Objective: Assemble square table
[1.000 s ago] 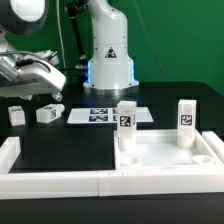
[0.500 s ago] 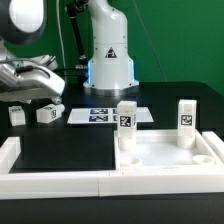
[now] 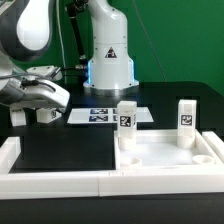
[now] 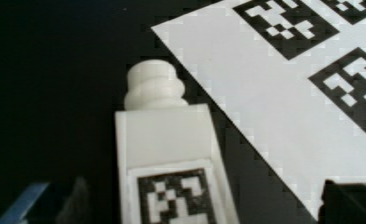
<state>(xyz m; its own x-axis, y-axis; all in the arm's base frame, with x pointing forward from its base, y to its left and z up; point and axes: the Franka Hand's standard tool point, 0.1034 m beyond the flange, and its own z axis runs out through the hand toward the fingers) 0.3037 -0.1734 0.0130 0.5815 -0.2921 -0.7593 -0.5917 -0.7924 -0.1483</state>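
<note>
The square tabletop (image 3: pixel 170 158) lies on the black table (image 3: pixel 60 150) toward the exterior view's right. The first leg (image 3: pixel 126 118) and second leg (image 3: pixel 186 115) stand upright in it. A third leg (image 4: pixel 162 150) lies flat just beside the marker board (image 4: pixel 286 90). The tool (image 4: pixel 198 197) straddles it with its fingers (image 4: pixel 38 200) spread wide, a gap showing on either side.

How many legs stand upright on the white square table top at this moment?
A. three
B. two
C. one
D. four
B: one leg and a second leg stand upright at the two far corners of the table top, and no other leg is on it.
</note>
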